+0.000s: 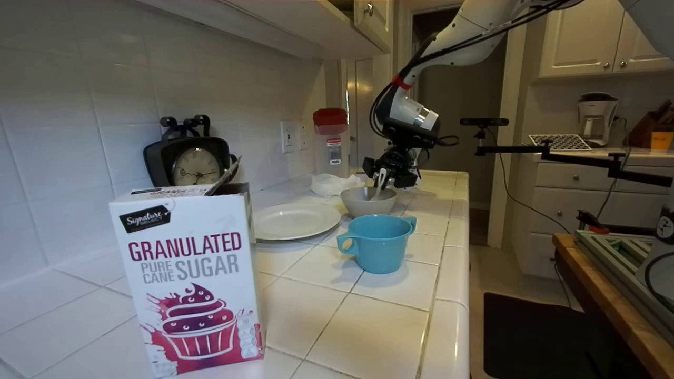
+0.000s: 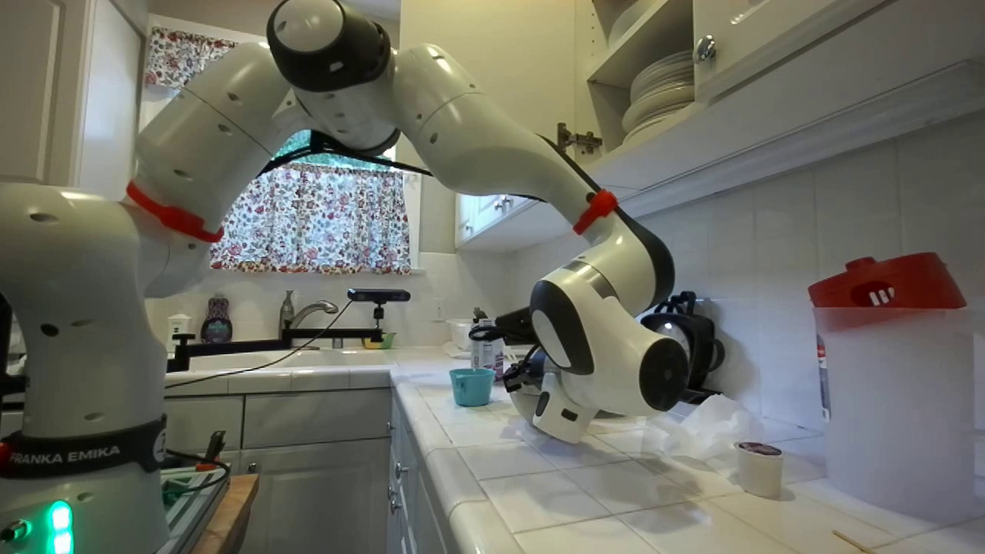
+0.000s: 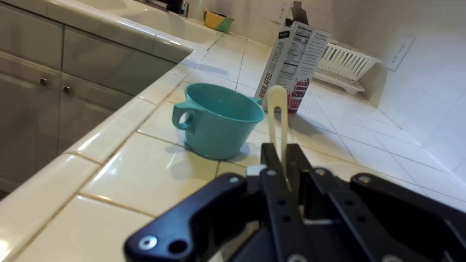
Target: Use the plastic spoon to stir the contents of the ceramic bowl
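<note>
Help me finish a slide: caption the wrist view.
Gripper closed on a pale spoon handle; turquoise cup and sugar box beyond.

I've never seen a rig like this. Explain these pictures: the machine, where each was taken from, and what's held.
The machine is a single white robot arm; the black part at its end is its hand. Two pictures come from cameras set up apart from it. The third is from a wrist camera, so the hand's black fingers loom at the bottom.

On the counter are a box of granulated sugar, a light-blue cup with handles, a flat white plate and a small bowl. Near the wall are a clock and a tall container with a red lid.

The hand is closed on the handle of a pale spoon. In an exterior view, the spoon's lower end reaches into the bowl; the bowl's contents can't be made out.
</note>
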Motion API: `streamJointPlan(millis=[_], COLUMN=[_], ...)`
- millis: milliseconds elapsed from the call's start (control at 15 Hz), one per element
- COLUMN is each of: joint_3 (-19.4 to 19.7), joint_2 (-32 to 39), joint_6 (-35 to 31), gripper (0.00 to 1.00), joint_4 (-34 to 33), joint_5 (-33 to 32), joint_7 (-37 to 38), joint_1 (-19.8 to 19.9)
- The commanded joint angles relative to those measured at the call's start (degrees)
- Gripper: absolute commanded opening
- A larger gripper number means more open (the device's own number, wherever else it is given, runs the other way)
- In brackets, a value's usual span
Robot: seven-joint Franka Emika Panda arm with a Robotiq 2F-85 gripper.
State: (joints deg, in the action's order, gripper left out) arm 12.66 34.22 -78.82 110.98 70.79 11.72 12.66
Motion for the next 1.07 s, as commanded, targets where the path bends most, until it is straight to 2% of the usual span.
streamJointPlan(millis=[0, 467, 1000], joint_3=[-0.2, -1.3, -4.0], joint_2=[1.3, 3.3, 4.4], joint_6=[-0.7, -1.8, -1.2], gripper=[0.03, 0.03, 0.03], joint_4=[-3.0, -8.8, -8.3], joint_5=[-0.1, -0.1, 0.4], joint_7=[0.0, 0.5, -0.3], joint_1=[0.2, 0.3, -1.0])
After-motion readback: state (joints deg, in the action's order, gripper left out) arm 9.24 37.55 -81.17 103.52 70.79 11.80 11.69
